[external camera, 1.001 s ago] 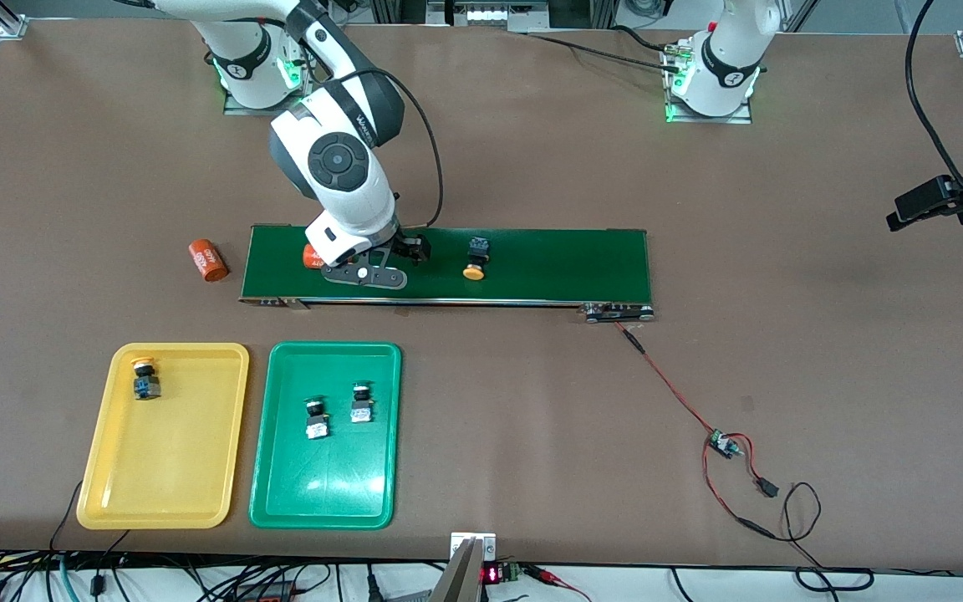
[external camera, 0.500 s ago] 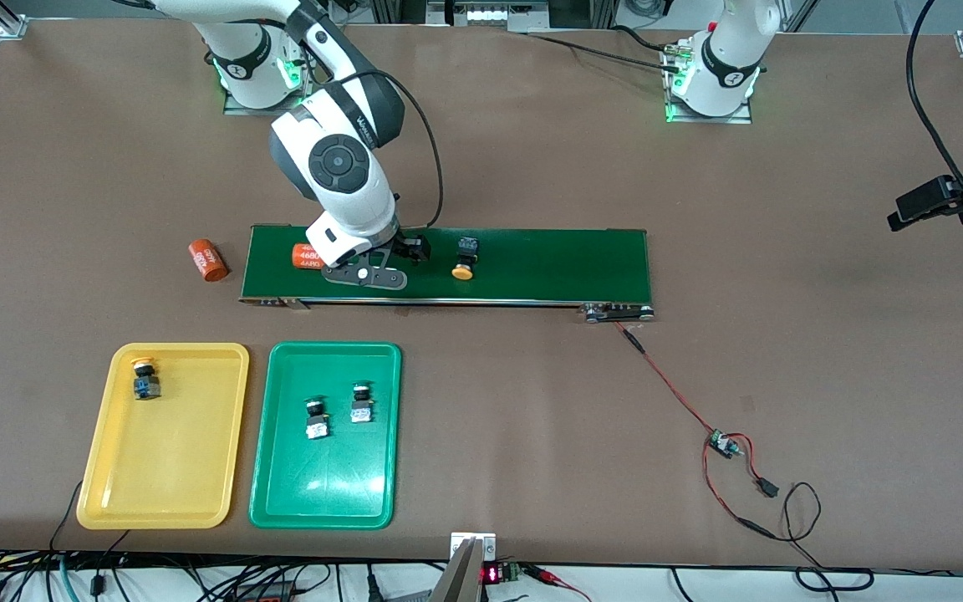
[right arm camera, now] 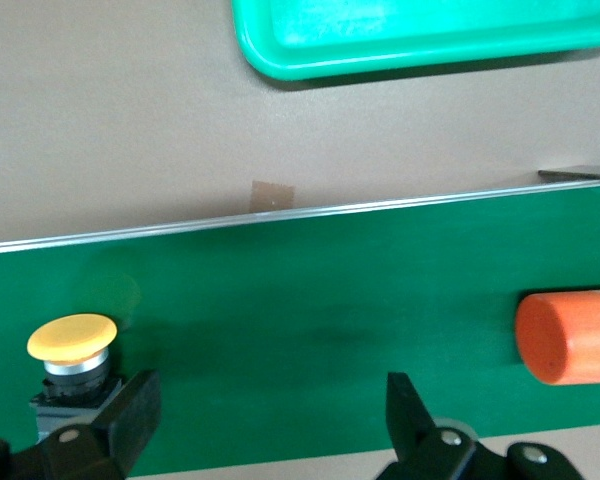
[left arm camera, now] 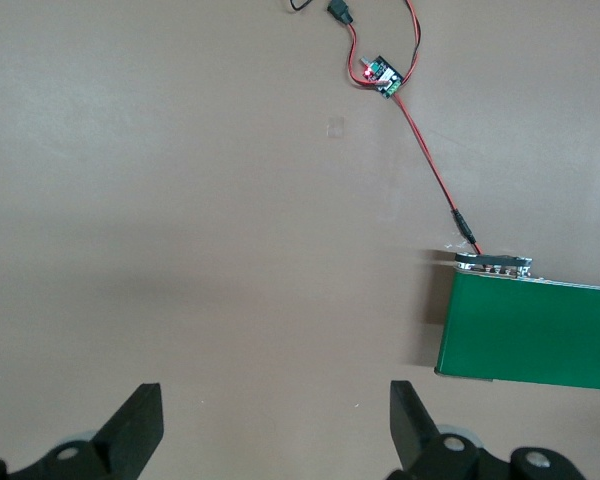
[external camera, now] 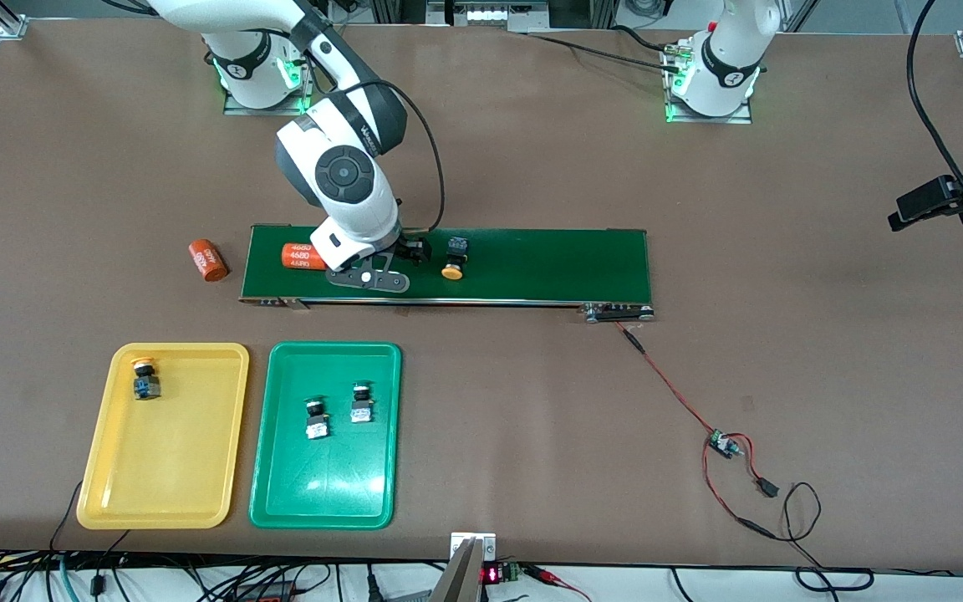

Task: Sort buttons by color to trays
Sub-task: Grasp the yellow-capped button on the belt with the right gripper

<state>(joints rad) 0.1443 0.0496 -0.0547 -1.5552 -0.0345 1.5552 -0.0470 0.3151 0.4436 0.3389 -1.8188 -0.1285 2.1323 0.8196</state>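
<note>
On the dark-green conveyor belt point(external camera: 548, 263) lies a yellow-capped button point(external camera: 453, 259) point(right arm camera: 72, 340), cap toward the front camera. My right gripper point(external camera: 389, 257) point(right arm camera: 270, 410) hangs open low over the belt. The button lies just outside one of its fingers and nothing is between the jaws. The yellow tray point(external camera: 189, 468) holds one yellow-capped button point(external camera: 144, 378). Two green-capped buttons point(external camera: 315, 418) point(external camera: 361, 403) stand in the green tray point(external camera: 323, 485) point(right arm camera: 420, 40). High over bare table off the belt's end, my left gripper point(left arm camera: 275, 425) waits open and empty.
An orange "4680" cylinder point(external camera: 304, 256) point(right arm camera: 570, 335) lies on the belt beside my right gripper, on the side away from the button. Another cylinder point(external camera: 207, 260) lies on the table off the belt's end. A red wire runs to a small circuit board point(external camera: 722, 443) point(left arm camera: 380, 75).
The yellow-capped button and the orange cylinder have ridden along the belt toward the right arm's end. The cylinder has come out from under my right wrist. Both grippers stay open.
</note>
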